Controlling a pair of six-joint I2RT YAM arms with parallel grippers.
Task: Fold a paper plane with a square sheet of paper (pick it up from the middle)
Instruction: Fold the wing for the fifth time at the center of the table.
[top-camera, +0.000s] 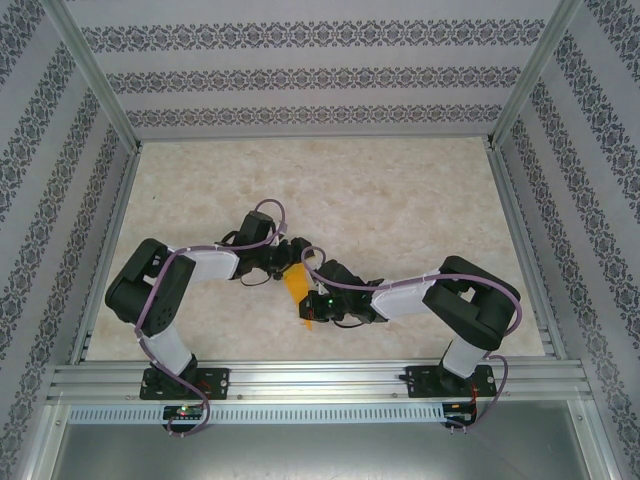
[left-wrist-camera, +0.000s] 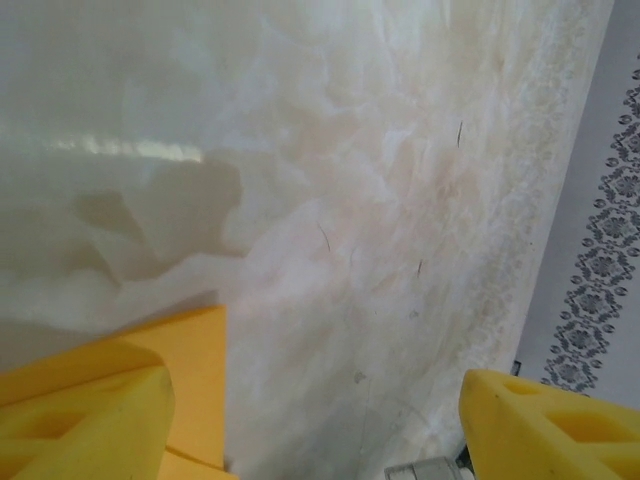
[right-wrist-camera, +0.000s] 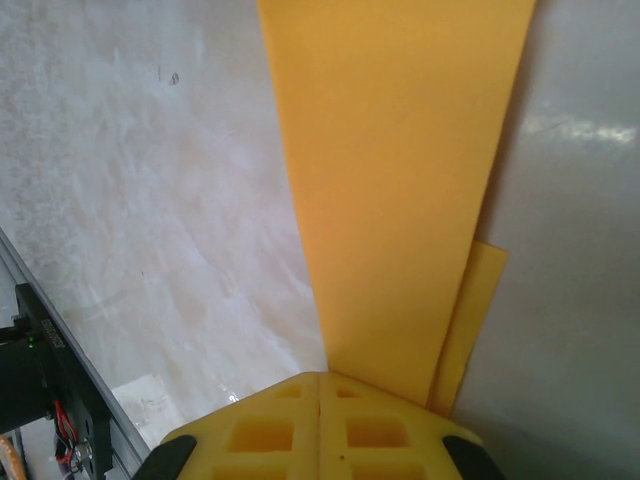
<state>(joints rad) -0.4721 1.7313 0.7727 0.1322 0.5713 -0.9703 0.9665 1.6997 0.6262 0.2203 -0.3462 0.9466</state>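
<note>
Right hand (right-wrist-camera: 320, 380) is pinching one end of the folded sheet (right-wrist-camera: 390, 180), left hand (left-wrist-camera: 315, 400) gaping alongside (single-point grip is risking layers fanning apart).

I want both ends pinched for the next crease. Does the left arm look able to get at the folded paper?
Probably yes: the left gripper is open with the folded paper beside one finger, nothing between them; the right gripper pinches the other end.
</note>
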